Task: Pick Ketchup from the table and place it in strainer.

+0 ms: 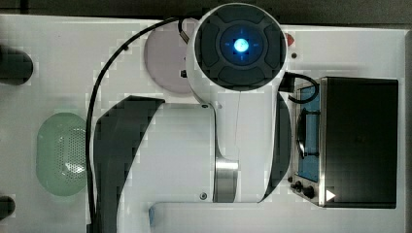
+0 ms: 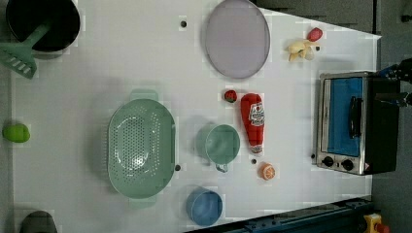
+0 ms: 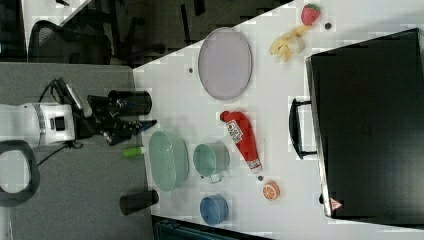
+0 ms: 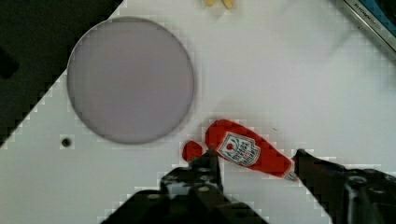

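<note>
Pincer (image 4: pixel 254 161) spread above ketchup (image 4: pixel 250 155) lying on bench (image 4: pixel 289 74); descend centred on its body; strainer (image 2: pixel 141 148) well apart.

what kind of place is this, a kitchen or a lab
Probably a robot lab staged as a play kitchen: toy ketchup, a strainer and a toaster oven on a white table, with office chairs behind.

plate (image 2: pixel 236 38): greyish-lilac, round, far end of table
strawberry (image 2: pixel 230 95): tiny, just below plate in left view
bowl (image 2: pixel 222 144): pale-green, w/ handle
blue cup (image 2: pixel 204 207): nr table edge
orange slice (image 2: pixel 266 171): nr toaster oven (image 2: pixel 348 122)
</note>
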Controlling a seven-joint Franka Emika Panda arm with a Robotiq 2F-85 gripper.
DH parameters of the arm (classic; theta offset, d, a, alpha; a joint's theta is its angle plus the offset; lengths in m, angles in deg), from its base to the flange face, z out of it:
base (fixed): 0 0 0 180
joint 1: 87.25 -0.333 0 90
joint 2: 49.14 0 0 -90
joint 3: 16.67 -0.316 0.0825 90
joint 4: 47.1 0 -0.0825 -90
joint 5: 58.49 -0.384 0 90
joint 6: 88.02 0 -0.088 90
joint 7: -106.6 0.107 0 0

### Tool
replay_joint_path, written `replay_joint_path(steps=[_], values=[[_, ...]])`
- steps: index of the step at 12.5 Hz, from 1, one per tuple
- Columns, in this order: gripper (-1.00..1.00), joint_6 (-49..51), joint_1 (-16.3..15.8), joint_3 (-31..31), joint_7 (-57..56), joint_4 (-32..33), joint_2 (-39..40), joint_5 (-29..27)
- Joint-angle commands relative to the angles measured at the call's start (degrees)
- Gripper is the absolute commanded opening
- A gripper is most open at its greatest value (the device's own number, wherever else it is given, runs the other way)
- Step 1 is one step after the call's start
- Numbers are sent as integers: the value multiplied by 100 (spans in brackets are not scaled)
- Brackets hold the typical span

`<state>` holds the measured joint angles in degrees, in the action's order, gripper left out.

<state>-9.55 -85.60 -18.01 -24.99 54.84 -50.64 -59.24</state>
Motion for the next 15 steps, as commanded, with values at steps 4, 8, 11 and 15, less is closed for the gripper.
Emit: replay_joint_path(steps=[4, 8, 11, 15], values=[[100, 810, 617, -469, -458, 892, -1200, -89], [100, 551, 572, -665, -1088, 1301, -699, -91], [100, -280, 557, -781, -2049, 1603, -224, -90], [100, -1543, 553, -862, -4159, 2099, 311, -89]])
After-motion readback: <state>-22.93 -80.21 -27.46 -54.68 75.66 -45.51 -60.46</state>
